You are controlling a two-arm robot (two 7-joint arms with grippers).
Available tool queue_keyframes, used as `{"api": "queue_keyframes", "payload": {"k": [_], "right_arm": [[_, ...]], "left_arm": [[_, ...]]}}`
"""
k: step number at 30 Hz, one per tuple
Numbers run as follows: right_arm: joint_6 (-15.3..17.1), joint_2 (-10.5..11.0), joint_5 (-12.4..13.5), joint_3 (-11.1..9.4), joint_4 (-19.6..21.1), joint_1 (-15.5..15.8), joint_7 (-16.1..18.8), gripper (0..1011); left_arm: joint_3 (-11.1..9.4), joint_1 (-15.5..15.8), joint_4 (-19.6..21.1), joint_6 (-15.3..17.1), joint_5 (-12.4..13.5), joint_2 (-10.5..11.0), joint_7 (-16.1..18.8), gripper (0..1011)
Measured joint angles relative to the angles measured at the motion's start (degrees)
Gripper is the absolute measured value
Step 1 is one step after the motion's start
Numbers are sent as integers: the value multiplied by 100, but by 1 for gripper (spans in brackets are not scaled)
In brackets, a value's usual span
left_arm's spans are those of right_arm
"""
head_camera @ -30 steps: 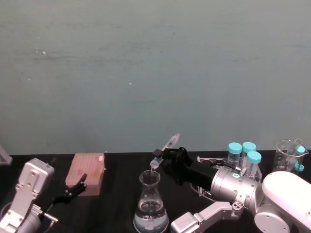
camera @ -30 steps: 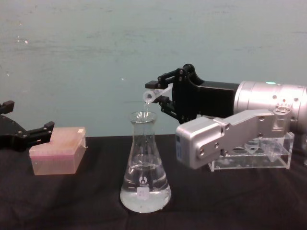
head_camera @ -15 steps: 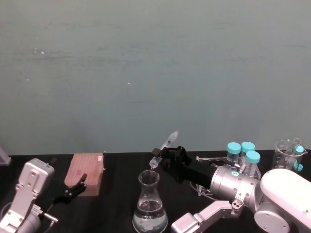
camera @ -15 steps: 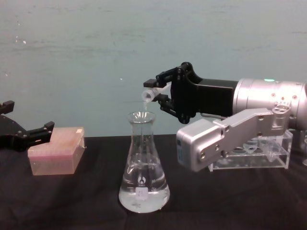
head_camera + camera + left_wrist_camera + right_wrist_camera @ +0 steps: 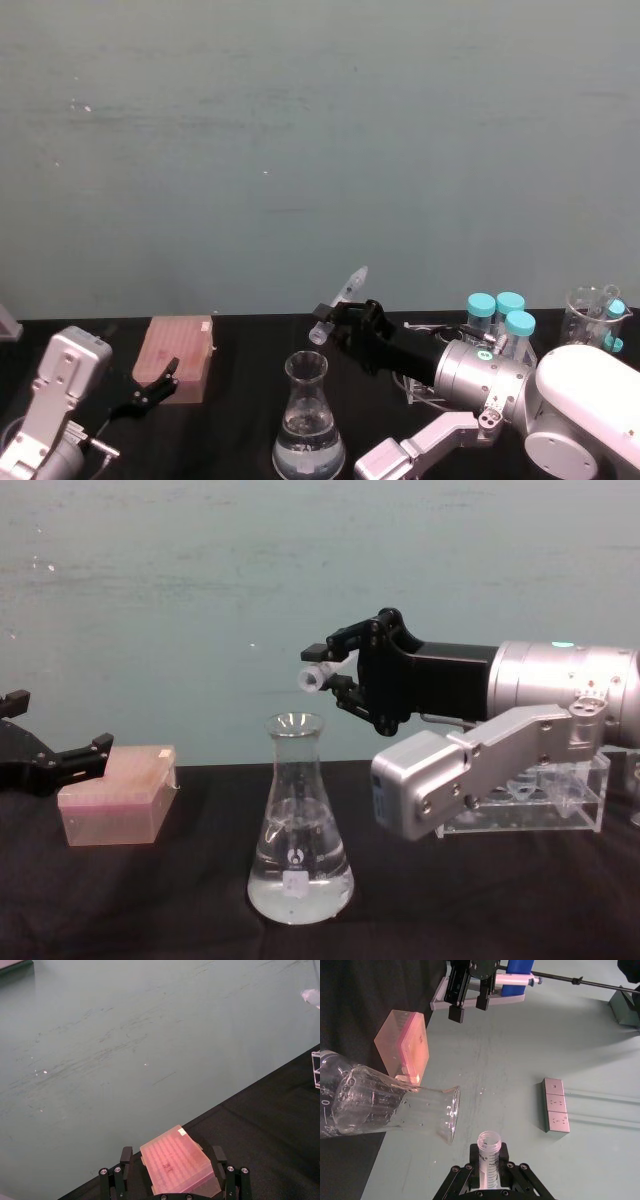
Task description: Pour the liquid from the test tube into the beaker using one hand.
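1. right gripper (image 5: 340,668), fingers clamped on the test tube (image 5: 314,677), holds it tilted mouth-down above the beaker (image 5: 298,820).
2. the tube has tilted back slightly toward level since a moment ago; no stream shows.
3. the liquid (image 5: 300,885) sits in the beaker, mid-tabletop near the front edge — the pour looks finished.
4. left gripper (image 5: 60,760), fingers spread and empty, is parked at the tabletop's left edge.
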State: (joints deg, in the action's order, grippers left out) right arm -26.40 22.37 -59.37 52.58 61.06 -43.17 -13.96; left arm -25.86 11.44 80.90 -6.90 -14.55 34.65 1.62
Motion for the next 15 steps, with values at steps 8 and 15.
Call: {"api": "queue_keyframes", "payload": {"k": [8, 15], "right_arm": [[6, 11, 42, 16, 21, -3, 6, 204], [-24, -29, 867, -338, 196, 185, 587, 204]], "left_arm": [[0, 0, 0, 0, 0, 0, 0, 1000], [0, 0, 0, 0, 0, 0, 0, 1000]]}}
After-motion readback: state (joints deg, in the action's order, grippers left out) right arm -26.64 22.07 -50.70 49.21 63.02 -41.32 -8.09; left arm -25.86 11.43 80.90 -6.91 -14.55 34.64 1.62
